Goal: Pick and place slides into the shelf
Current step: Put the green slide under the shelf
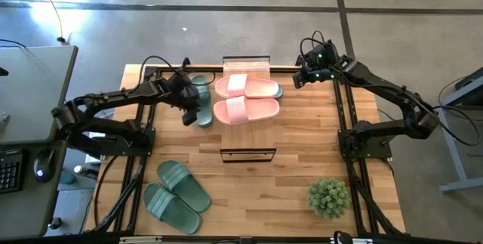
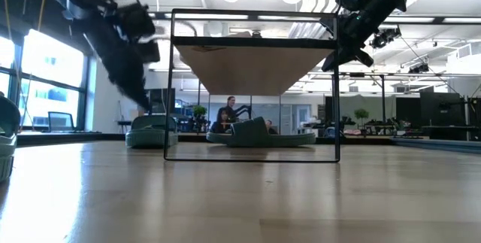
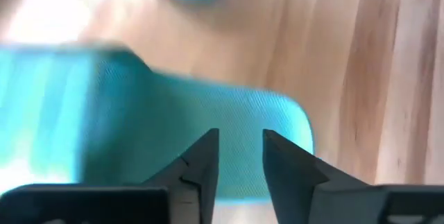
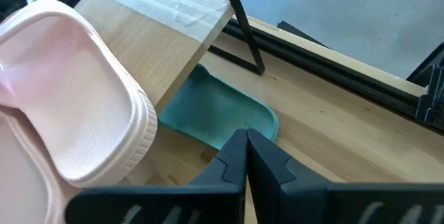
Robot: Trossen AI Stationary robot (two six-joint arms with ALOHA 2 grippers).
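The step in hand looks like a pick: the left end effector (image 1: 189,108) hangs over a green slide (image 1: 202,113) lying on the bench (image 1: 302,134) just beside the left end of the shelf (image 1: 245,127), and in its wrist view the two dark fingers (image 3: 201,165) stand partly apart, both still above the footbed of that green slide (image 3: 208,134) with nothing visibly clamped between them. Two pink slides (image 1: 247,99) already rest side by side on the shelf's wooden top, and another green slide (image 4: 218,116) pokes out from beneath the shelf at its far right end. Two more green slides (image 1: 177,191) wait near the front left of the bench, well apart from the shelf, with a small potted plant (image 1: 328,196) at the front right. The right end effector (image 4: 246,151) is held above the bench near the far right corner of the shelf, its fingers pressed together and empty. The next move probably calls for the left fingers to close on the slide's rim or strap and lift it clear before carrying it to a free spot on or under the shelf. The left wrist view is blurred, so actual contact cannot be confirmed; in the low view the shelf's board hides the pink slides on top.
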